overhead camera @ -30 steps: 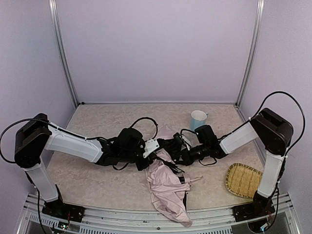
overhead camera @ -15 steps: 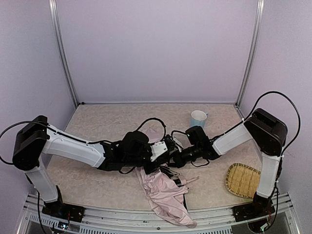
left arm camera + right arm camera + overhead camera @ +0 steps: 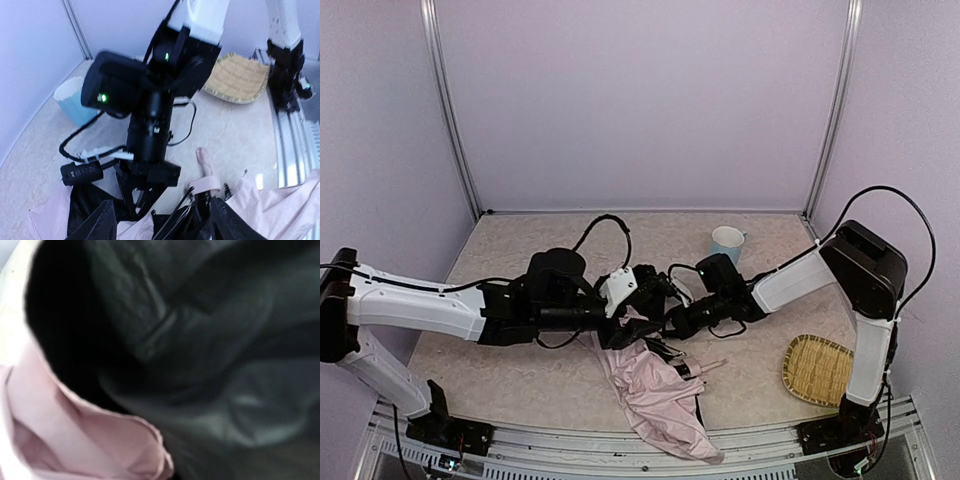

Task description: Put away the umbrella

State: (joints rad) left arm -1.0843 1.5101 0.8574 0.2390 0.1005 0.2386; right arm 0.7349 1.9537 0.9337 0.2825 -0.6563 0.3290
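Note:
The umbrella (image 3: 655, 392) lies half-collapsed near the table's front, pale pink outside, black lining (image 3: 200, 340) showing, its small pink handle (image 3: 205, 167) pointing right. My left gripper (image 3: 165, 226) hovers open over the canopy's top; black ribs and lining lie between its fingers (image 3: 100, 223), untouched. In the top view the left gripper (image 3: 645, 285) sits just left of the right gripper (image 3: 670, 320). The right gripper (image 3: 134, 200) points left, tilted down, tips pinched together on the black lining. Its own camera is filled with lining and a pink fold (image 3: 75, 440); its fingers are hidden there.
A light-blue cup (image 3: 727, 243) stands behind the right arm, also seen as the cup (image 3: 75, 100) in the left wrist view. A woven bamboo tray (image 3: 820, 370) lies at the front right. The metal front rail (image 3: 620, 450) runs just below the canopy's hanging edge.
My left gripper has opened and let go of the umbrella, and the left gripper has risen. The right gripper and the canopy shifted slightly left.

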